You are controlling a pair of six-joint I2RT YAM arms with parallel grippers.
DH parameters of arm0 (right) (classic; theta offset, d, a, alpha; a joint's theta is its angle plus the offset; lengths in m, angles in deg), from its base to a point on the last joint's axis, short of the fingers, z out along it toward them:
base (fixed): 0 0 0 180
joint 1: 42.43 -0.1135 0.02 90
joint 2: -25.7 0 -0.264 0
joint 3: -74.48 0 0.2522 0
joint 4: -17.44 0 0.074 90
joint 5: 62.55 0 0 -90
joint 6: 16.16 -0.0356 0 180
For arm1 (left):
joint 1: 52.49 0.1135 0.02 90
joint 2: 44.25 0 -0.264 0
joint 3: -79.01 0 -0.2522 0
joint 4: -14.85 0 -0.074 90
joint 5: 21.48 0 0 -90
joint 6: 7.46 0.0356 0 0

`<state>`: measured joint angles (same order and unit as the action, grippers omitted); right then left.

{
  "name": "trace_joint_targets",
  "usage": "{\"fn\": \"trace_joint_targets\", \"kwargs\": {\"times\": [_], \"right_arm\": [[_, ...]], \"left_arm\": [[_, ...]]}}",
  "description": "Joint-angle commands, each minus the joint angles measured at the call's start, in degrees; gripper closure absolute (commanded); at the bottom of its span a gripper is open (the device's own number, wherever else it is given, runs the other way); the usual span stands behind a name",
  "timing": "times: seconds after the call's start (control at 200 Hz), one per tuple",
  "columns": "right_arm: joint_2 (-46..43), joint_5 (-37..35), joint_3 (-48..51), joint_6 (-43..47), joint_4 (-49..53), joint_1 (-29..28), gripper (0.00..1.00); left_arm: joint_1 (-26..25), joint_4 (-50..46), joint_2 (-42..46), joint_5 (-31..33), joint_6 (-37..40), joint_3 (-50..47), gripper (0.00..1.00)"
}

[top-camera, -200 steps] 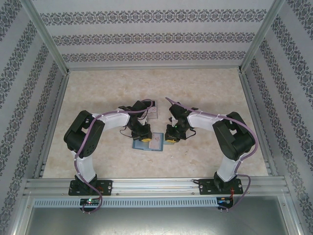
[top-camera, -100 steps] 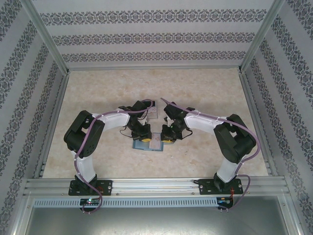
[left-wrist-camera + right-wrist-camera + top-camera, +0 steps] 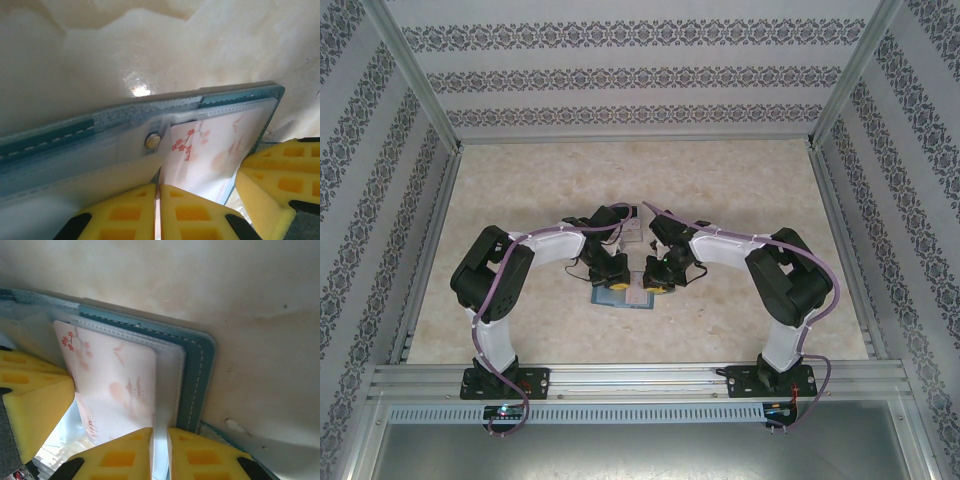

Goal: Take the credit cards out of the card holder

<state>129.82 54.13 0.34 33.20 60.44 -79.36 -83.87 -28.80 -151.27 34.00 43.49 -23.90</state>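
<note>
The teal card holder (image 3: 623,297) lies open on the table between both arms. Its stitched teal rim (image 3: 45,134) and clear inner sleeves show in the left wrist view. A pale credit card with pink blossom print (image 3: 210,150) sits inside a sleeve. My left gripper (image 3: 159,186) is shut, with a thin leaf edge of the holder pinched between its yellow pads. My right gripper (image 3: 159,431) is part open over the clear sleeve edge just beside the blossom card (image 3: 115,385), close to the holder's teal border (image 3: 197,370).
A metal snap (image 3: 152,140) sits on the holder's inner flap. A small clear box (image 3: 634,225) stands just behind the grippers. The right gripper's finger (image 3: 280,185) crowds the left wrist view. Patterned walls and metal rails (image 3: 620,380) enclose the table.
The right arm has swung left, and its gripper has moved onto the right half of the card holder. The left arm and the holder have stayed put.
</note>
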Motion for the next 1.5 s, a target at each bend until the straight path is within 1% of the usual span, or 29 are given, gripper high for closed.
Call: {"fn": "trace_joint_targets", "kwargs": {"times": [0.0, 0.09, 0.23, 0.39, 0.475, 0.65, 0.774, 1.129, 1.499], "right_arm": [[2.11, -0.3, -0.16, -0.44, -0.23, -0.62, 0.83], [2.73, -0.48, 0.24, -0.31, -0.31, -0.68, 0.85], [3.26, -0.59, 0.55, -0.16, -0.47, -0.61, 0.87], [3.46, -0.33, 0.79, -0.12, -0.56, -0.74, 0.89], [3.55, -0.22, 0.84, -0.04, -0.56, -0.74, 0.9], [3.38, -0.44, 0.92, 0.12, -0.34, -0.69, 0.9], [3.29, -0.66, 1.05, 0.14, -0.07, -0.73, 0.9], [2.53, -1.45, 1.52, 0.73, 0.67, 0.08, 0.89], [3.01, -1.37, 1.4, 0.89, 0.91, 0.18, 0.88]], "left_arm": [[0.48, 0.18, 0.03, -0.33, 0.9, -0.69, 0.9], [0.52, 0.35, 0.26, -0.67, 0.91, -0.66, 0.89], [0.53, 1.95, 0.39, -1.98, 0.36, -1.02, 0.82], [0.5, 3.75, 0.5, -3.07, -0.31, -1.6, 0.82], [0.48, 4.09, 0.54, -3.31, -0.59, -1.73, 0.83], [0.47, 3.22, 1.05, -2.07, -0.37, -1.85, 0.89], [0.52, 2.26, 1.72, -1.17, -0.17, -1.64, 0.91], [0.89, -2.64, 4.59, 0.9, 2.34, -0.7, 0.91], [2.06, -4.81, 6.73, 2.0, 3.53, -0.7, 0.91]]}}
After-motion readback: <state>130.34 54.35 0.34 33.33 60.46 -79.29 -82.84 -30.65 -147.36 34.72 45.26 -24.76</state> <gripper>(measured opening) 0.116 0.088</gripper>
